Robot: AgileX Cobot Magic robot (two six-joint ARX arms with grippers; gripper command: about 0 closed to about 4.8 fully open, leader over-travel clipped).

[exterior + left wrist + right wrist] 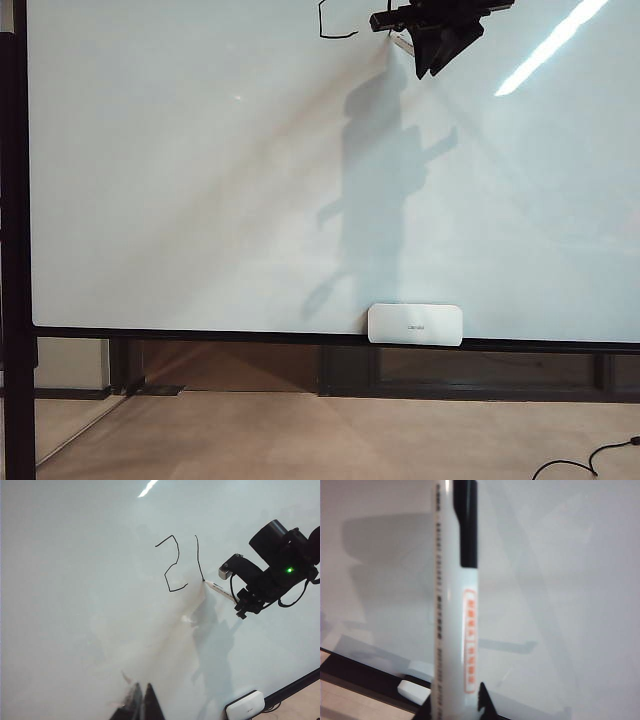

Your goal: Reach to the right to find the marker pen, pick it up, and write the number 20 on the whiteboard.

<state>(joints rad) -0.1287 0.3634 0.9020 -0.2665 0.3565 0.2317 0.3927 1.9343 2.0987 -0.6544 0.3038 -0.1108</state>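
Marker pen (220, 590) sits clamped in my right gripper (243, 605), its tip pressed to the whiteboard (200, 180) at the foot of a single downstroke, so I judge the zero is only begun. The finished 2 (171, 565) lies just at nine o'clock from that stroke, high on the board. My left gripper (140, 705) hangs well back toward six o'clock with its fingers drawn together, holding nothing. A white eraser pad (415, 325) rests on the board's lower frame, clear of the writing.

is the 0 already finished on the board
No: beside the done 2 only one stroke stands, the marker pen at its lower end.
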